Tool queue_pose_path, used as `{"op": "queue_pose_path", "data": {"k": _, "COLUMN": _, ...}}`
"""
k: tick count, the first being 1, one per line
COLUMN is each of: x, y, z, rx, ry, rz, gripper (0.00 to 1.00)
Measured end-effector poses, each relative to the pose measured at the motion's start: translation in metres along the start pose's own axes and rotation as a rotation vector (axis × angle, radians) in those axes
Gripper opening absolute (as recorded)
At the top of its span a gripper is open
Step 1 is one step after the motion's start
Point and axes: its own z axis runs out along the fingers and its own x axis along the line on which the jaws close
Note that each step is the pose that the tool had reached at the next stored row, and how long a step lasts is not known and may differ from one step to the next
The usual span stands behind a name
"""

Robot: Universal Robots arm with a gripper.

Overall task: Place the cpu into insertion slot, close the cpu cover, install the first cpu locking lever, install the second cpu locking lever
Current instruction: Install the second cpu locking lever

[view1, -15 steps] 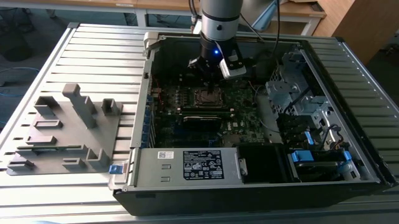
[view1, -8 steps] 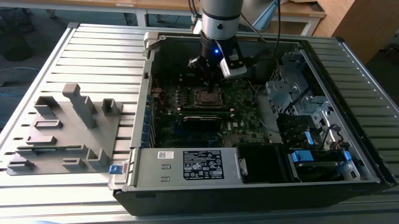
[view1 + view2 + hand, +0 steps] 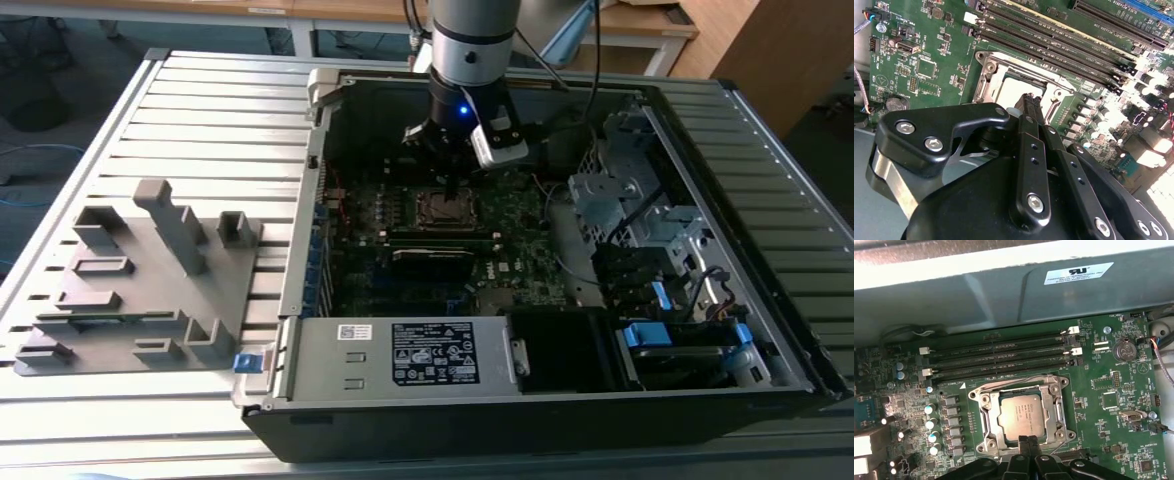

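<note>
The gripper (image 3: 1028,441) hangs right over the edge of the insertion slot (image 3: 985,416), its two black fingers (image 3: 1030,107) pressed together with nothing between them — clenched and empty. And there is the cpu (image 3: 1023,414), its dull grey top lying flat inside that slot, so the first step looks done. The cpu cover (image 3: 1054,390) appears to lie down around the chip as a silver frame, though from this angle I can't be sure it is fully shut. The two locking levers I can't pick out clearly, so I'd judge those steps as unfinished.

In the exterior view the arm (image 3: 470,60) stands above the slot, inside the open computer case (image 3: 747,130), with the memory sockets (image 3: 999,357) just in front of the slot on the green motherboard (image 3: 1114,385). Writing? A white label (image 3: 1079,272) sits on the case wall past those sockets, and the chip's top carries print, both too small to read.
</note>
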Motion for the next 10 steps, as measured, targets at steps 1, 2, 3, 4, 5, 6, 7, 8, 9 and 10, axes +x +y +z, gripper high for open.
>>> {"op": "queue_pose_path", "data": {"k": 1, "x": 0.0000, "y": 0.0000, "z": 0.0000, "rx": 0.0001, "ry": 0.0001, "rz": 0.000, "gripper": 0.11}}
{"op": "queue_pose_path", "data": {"k": 2, "x": 0.0000, "y": 0.0000, "z": 0.0000, "rx": 0.0001, "ry": 0.0001, "rz": 0.000, "gripper": 0.11}}
{"op": "queue_pose_path", "data": {"k": 3, "x": 0.0000, "y": -0.0001, "z": -0.0002, "rx": 0.0001, "ry": 0.0001, "rz": 0.000, "gripper": 0.11}}
{"op": "queue_pose_path", "data": {"k": 4, "x": 0.0000, "y": -0.0001, "z": -0.0007, "rx": 0.0002, "ry": 0.0001, "rz": 0.000, "gripper": 0.11}}
{"op": "queue_pose_path", "data": {"k": 5, "x": 0.0000, "y": -0.0001, "z": -0.0011, "rx": -0.0001, "ry": 0.0001, "rz": 0.000, "gripper": 0.11}}
{"op": "queue_pose_path", "data": {"k": 6, "x": 0.0000, "y": 0.0000, "z": -0.0015, "rx": -0.0003, "ry": 0.0001, "rz": 0.000, "gripper": 0.11}}
{"op": "queue_pose_path", "data": {"k": 7, "x": -0.0001, "y": 0.0000, "z": -0.0015, "rx": -0.0005, "ry": 0.0000, "rz": 0.000, "gripper": 0.11}}
{"op": "queue_pose_path", "data": {"k": 8, "x": -0.0001, "y": 0.0000, "z": -0.0015, "rx": -0.0006, "ry": 0.0000, "rz": 0.000, "gripper": 0.11}}
{"op": "queue_pose_path", "data": {"k": 9, "x": -0.0001, "y": 0.0000, "z": -0.0015, "rx": -0.0006, "ry": 0.0000, "rz": 0.000, "gripper": 0.11}}
{"op": "queue_pose_path", "data": {"k": 10, "x": 0.0000, "y": 0.0000, "z": -0.0016, "rx": -0.0004, "ry": 0.0001, "rz": 0.000, "gripper": 0.11}}
